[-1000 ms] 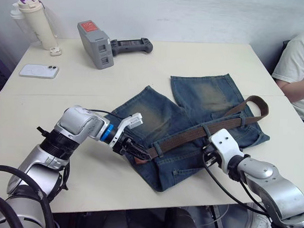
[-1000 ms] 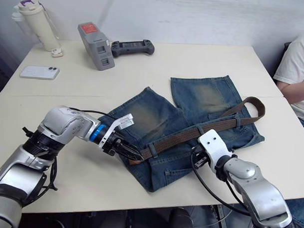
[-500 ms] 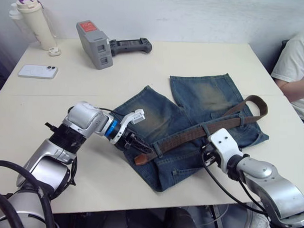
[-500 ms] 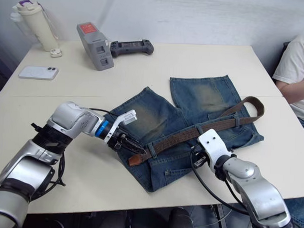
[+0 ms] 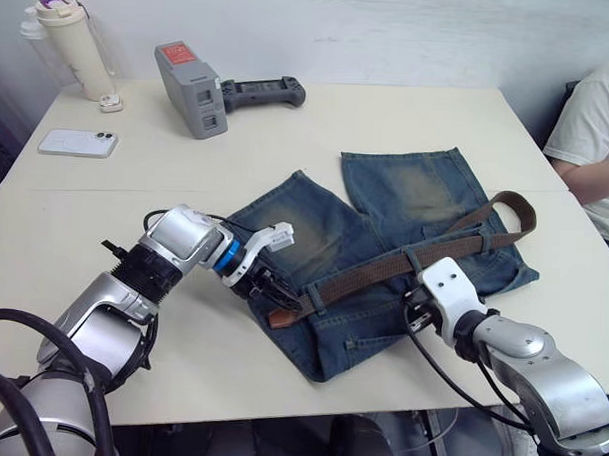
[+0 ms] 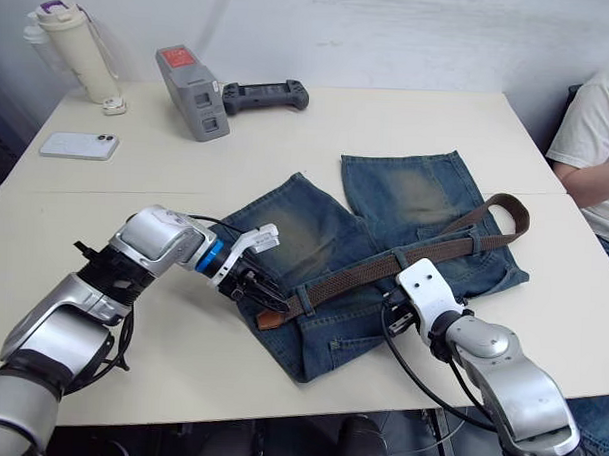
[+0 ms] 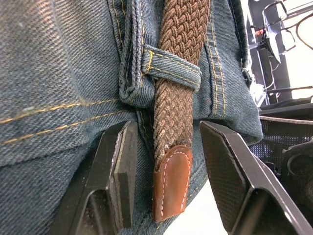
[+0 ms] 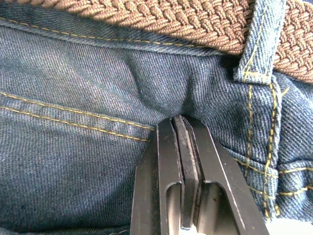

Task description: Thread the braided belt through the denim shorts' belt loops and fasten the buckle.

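The denim shorts (image 5: 406, 192) lie flat at mid-table with the waistband toward me. The braided belt (image 5: 373, 273) runs along the waistband under several belt loops, and its far end curls back at the right (image 5: 515, 207). The buckle is hidden. The belt's tan tip (image 7: 171, 181) sticks out just past a belt loop (image 7: 171, 66) at the left end. My left gripper (image 7: 167, 126) is open, one finger on each side of that tip. My right gripper (image 8: 179, 120) is shut on a fold of denim just below the belt, near another belt loop (image 8: 257, 44).
A grey device (image 5: 191, 87) and a black controller (image 5: 261, 90) lie at the back of the table (image 5: 288, 137). A phone (image 5: 77, 142) and a cream bottle (image 5: 73, 45) are at the far left. A person's arm (image 5: 597, 148) is at the right edge.
The tan tip, showing at my left gripper a second ago, still shows past the loop. My left forearm has swung to the right. The right arm has stayed still.
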Motion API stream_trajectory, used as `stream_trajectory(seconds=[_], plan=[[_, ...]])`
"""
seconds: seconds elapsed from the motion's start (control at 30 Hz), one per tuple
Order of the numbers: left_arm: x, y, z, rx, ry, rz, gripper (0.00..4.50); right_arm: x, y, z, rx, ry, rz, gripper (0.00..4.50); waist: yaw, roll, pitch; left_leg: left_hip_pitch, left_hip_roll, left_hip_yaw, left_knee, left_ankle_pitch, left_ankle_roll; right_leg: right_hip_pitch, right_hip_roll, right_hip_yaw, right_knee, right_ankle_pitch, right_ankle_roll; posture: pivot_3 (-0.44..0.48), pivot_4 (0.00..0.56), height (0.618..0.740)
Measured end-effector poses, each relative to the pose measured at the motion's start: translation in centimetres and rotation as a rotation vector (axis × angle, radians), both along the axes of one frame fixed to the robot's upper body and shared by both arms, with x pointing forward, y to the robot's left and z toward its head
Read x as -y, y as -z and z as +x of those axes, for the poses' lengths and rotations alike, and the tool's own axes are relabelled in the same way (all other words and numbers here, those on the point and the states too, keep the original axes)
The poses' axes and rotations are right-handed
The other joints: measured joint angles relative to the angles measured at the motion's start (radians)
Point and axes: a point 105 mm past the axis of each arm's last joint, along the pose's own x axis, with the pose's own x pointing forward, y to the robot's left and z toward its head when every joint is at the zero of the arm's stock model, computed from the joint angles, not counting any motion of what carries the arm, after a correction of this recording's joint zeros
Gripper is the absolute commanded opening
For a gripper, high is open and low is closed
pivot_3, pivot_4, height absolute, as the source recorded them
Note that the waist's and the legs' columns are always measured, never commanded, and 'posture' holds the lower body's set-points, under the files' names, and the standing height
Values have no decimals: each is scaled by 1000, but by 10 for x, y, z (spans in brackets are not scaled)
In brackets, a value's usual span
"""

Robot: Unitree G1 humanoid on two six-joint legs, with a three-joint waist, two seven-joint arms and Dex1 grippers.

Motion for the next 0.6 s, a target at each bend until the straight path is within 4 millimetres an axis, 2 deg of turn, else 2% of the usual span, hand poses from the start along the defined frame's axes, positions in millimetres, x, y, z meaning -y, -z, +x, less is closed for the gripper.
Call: stream_trajectory(seconds=[0.6], plan=[[-5, -2, -14, -98, 17, 3, 2338, -1, -1, 1, 8, -9, -5, 0, -4, 0, 0, 0, 0, 0, -1, 0, 0, -1, 0, 0, 0, 0, 0, 0, 150, 740]])
